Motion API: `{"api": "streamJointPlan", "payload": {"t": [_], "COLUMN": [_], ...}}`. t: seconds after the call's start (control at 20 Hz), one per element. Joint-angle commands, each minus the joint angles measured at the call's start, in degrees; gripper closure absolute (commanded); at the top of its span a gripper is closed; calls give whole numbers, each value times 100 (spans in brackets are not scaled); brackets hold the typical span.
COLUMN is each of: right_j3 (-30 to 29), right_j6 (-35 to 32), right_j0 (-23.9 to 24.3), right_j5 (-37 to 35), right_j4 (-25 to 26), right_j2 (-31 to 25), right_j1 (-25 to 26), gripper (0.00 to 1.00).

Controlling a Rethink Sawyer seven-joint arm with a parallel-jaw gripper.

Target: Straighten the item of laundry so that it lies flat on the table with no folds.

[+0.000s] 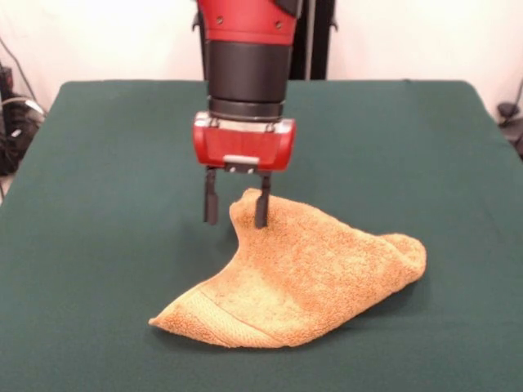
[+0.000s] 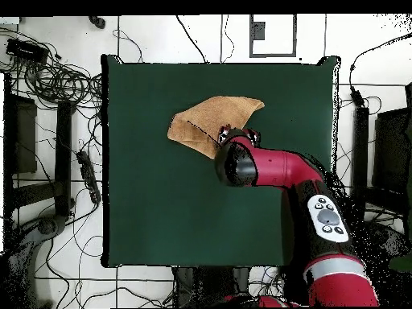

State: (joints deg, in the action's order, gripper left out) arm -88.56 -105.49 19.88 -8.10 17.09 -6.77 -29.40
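Observation:
The orange-tan towel (image 1: 302, 282) lies crumpled on the dark green table (image 1: 98, 204), a little right of centre. Its far corner rises to a peak, its right end is rolled over, and a woven band shows at its near left corner. My gripper (image 1: 236, 222) hangs at a slant over that raised far corner. Its fingers are apart. In the front view the finger on the right is in front of the towel's peak and the one on the left is beside it over bare table. In the overhead view the towel (image 2: 211, 119) lies folded towards the table's (image 2: 161, 201) far side, and the arm hides part of the gripper.
Cables and equipment lie on the floor left of the table (image 2: 56, 80) and more stands on the right (image 2: 378, 145). Bare green cloth stretches left of and in front of the towel.

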Motion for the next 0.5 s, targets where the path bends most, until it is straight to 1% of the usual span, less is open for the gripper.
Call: {"api": "streamJointPlan", "payload": {"t": [0.05, 0.35, 0.5], "right_j3": [403, 75, 121], "right_j6": [546, 358, 251], "right_j0": [54, 97, 45], "right_j5": [-917, -889, -827], "right_j4": [412, 484, 531], "right_j2": [-560, -594, -580], "right_j1": [499, 378, 413], "gripper": [0, 0, 0]}}
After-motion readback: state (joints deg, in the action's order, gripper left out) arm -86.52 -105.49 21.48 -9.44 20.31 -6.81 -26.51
